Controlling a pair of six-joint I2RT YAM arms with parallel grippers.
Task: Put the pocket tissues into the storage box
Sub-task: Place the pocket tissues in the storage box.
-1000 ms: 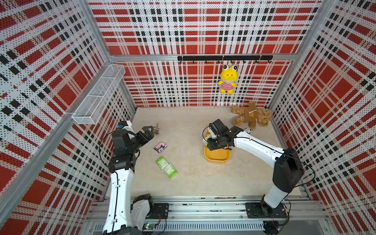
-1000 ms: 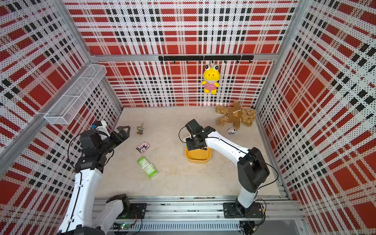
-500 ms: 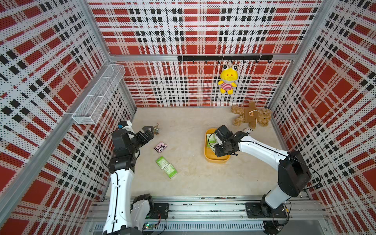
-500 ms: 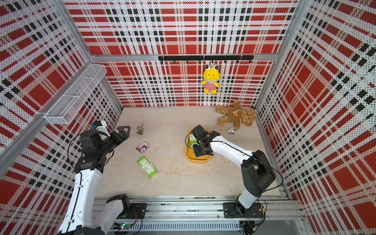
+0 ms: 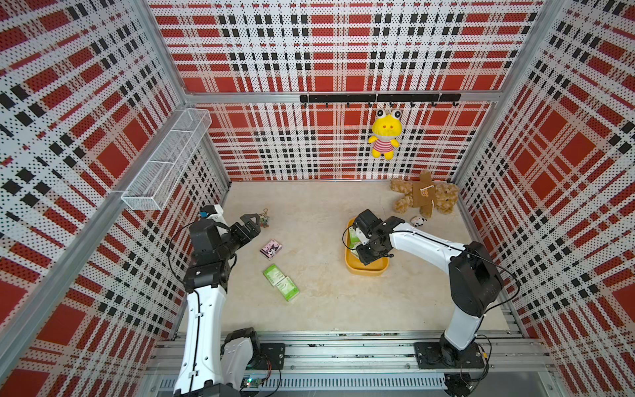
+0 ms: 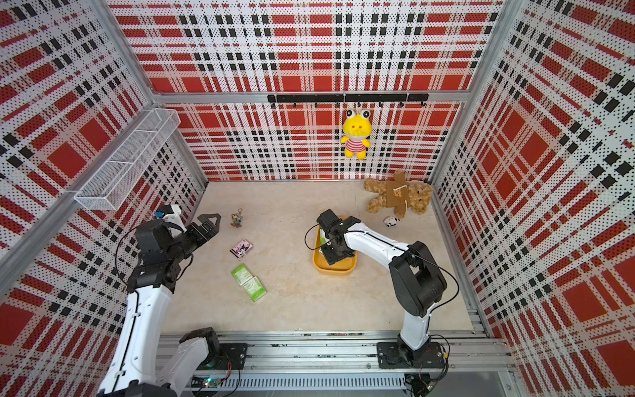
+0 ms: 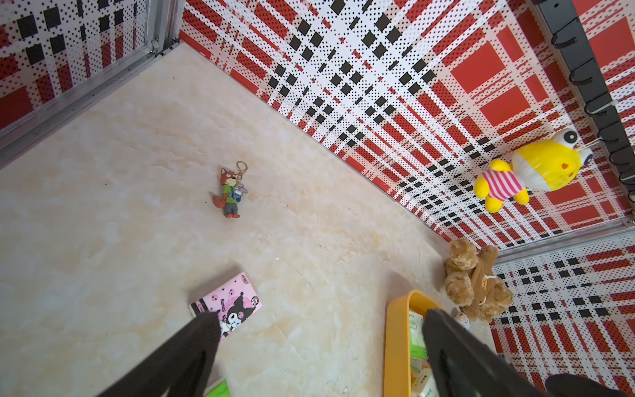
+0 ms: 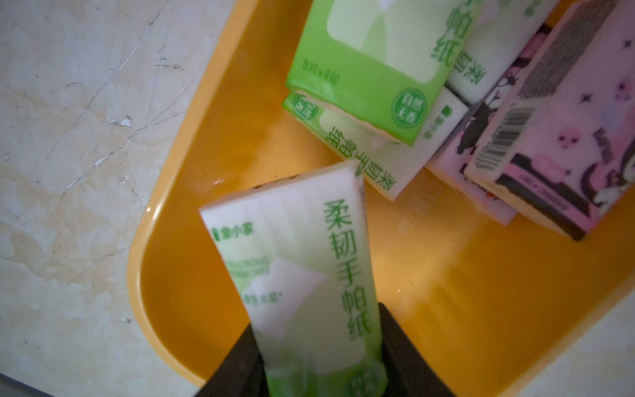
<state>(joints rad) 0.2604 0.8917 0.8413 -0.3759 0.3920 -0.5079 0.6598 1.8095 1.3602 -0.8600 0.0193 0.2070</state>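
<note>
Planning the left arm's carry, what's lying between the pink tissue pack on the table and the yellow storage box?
Nothing. In both top views only bare table runs from the pink tissue pack to the storage box.

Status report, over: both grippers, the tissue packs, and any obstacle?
Right gripper shut on green pack above storage box. Left gripper open, empty. One pink pack, two green packs outside box. Nothing in the way.
</note>
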